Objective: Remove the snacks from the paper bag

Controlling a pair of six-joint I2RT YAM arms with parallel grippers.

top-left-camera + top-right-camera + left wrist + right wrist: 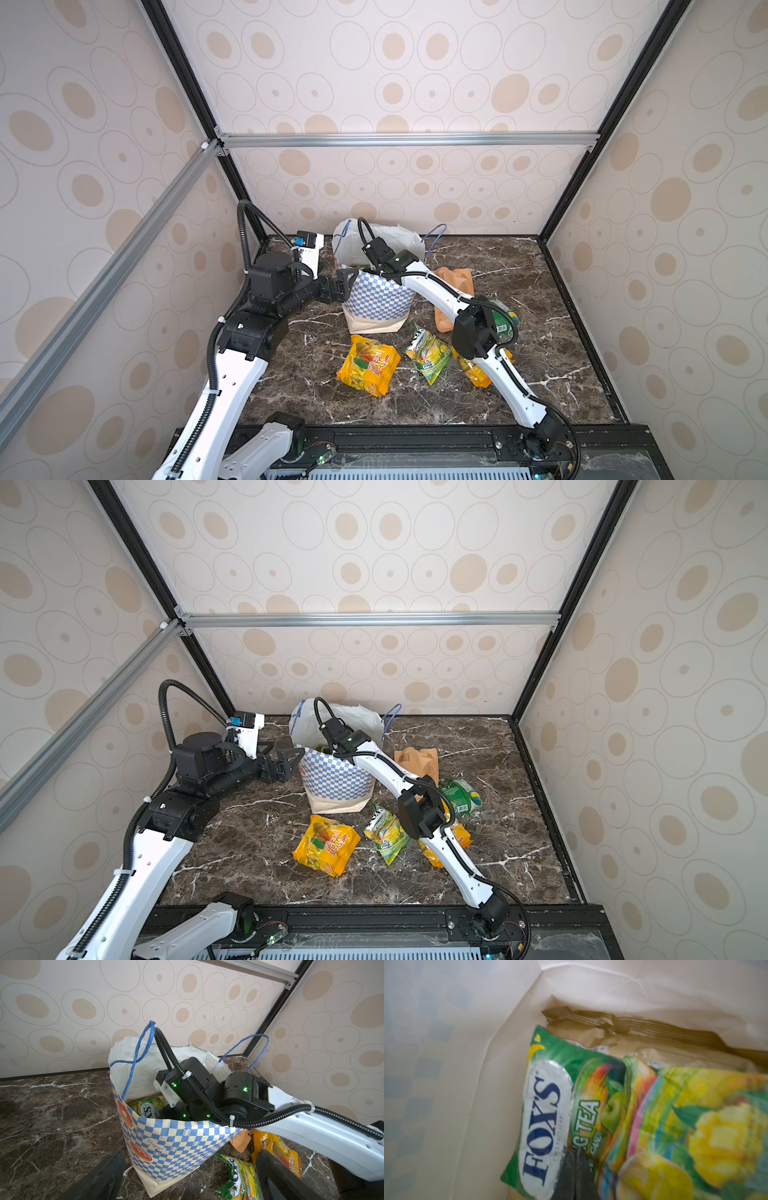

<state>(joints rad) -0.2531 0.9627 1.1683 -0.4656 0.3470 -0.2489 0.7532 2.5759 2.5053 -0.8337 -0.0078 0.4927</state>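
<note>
The paper bag point(376, 299) point(336, 779) point(176, 1142) stands upright at the back middle of the table. My right arm reaches down into it, so the right gripper point(575, 1167) is hidden in both top views. Its fingers are shut together on the face of a green FOX'S packet point(546, 1115) point(149, 1108). Beside that packet lie a green-yellow packet point(695, 1126) and a gold-brown foil bag point(633, 1028). My left gripper point(345, 284) point(289, 762) point(191, 1180) stands open just left of the bag, holding nothing.
Snacks lie on the marble in front and to the right of the bag: a yellow-orange packet point(368, 365), a green-yellow packet point(428, 353), a tan pouch point(455, 282), a green packet point(505, 320), and another yellow-orange packet point(473, 370) under my right arm. Walls enclose three sides.
</note>
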